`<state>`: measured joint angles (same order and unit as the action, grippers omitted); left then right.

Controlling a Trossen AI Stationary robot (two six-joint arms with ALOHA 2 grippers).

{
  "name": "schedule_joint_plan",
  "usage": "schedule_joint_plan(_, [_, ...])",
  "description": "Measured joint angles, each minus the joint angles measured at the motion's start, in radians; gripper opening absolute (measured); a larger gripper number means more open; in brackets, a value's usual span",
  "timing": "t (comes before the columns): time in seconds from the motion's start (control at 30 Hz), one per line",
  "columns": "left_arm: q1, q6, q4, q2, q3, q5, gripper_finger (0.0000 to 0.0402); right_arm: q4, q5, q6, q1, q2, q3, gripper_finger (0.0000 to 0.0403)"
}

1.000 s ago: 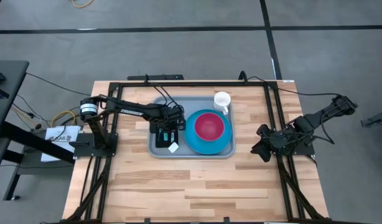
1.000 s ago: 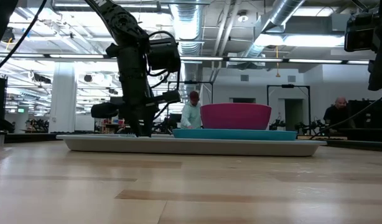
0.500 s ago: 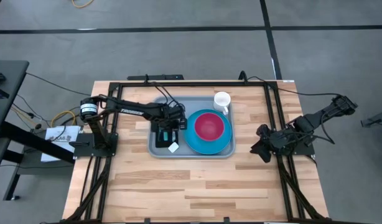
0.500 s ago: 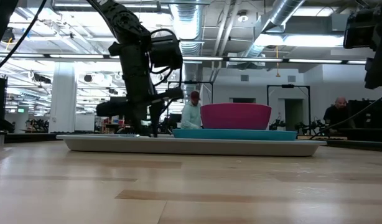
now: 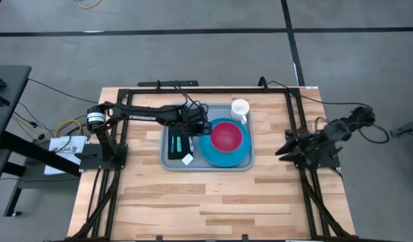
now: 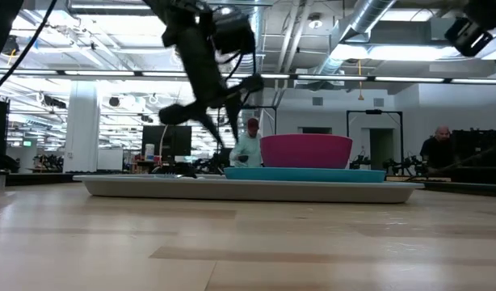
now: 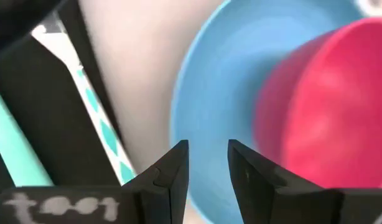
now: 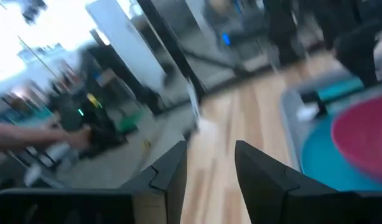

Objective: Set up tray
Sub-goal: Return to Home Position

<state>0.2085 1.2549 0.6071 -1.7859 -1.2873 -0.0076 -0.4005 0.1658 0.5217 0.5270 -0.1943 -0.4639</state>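
Observation:
The grey-blue tray (image 5: 168, 161) lies mid-table. On it sit a bright-blue plate (image 5: 241, 156) with a red bowl (image 5: 225, 136), a white mug (image 5: 240, 109) at its far right corner, and a black napkin (image 5: 177, 153) bearing teal cutlery (image 5: 173, 143) at its left. My left gripper (image 5: 200, 125) (image 7: 208, 165) hovers open above the tray, between the napkin and the plate's rim (image 7: 191, 112), with nothing between its fingers. At the table's right edge my right gripper (image 5: 282, 150) (image 8: 209, 165) stands open and clear of everything.
A small white tag (image 5: 187, 159) lies on the tray's near side. Black frame rails (image 5: 290, 107) run along the table's left, right and far sides. Bare wood (image 5: 206, 202) stretches in front of the tray. People show in the room behind (image 6: 250, 145).
My left gripper has opened over the napkin, then risen clear of the tray and drifted toward the plate and the far edge. The cutlery stays on the napkin. My right gripper has lifted and tipped up toward level at the right edge.

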Motion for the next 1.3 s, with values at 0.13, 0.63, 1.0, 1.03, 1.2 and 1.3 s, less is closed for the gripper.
schedule_joint_plan(0.13, [-0.017, -0.003, 0.079, 0.000, -0.115, -0.073, 0.0098, 0.116, -0.003, -0.050, 0.000, 0.167, 0.076, 0.0127])
schedule_joint_plan(0.63, [-0.154, -0.123, 0.146, 0.000, -0.589, -0.525, 0.0098, 0.757, -0.221, -0.322, 0.003, 0.189, 0.341, 0.0127])
schedule_joint_plan(1.0, [-0.284, -0.154, 0.146, 0.000, -0.684, -0.708, 0.0098, 0.823, -0.272, -0.358, 0.003, 0.190, 0.455, 0.0127])
schedule_joint_plan(1.03, [-0.295, -0.160, 0.146, 0.000, -0.684, -0.710, 0.0098, 0.791, -0.273, -0.358, 0.003, 0.191, 0.455, 0.0127])
schedule_joint_plan(1.2, [-0.345, -0.185, 0.141, 0.000, -0.684, -0.735, 0.0098, 0.618, -0.297, -0.373, 0.003, 0.191, 0.456, 0.0127])
schedule_joint_plan(1.3, [-0.376, -0.184, 0.135, 0.000, -0.684, -0.780, 0.0098, 0.538, -0.298, -0.401, -0.001, 0.191, 0.456, 0.0127])
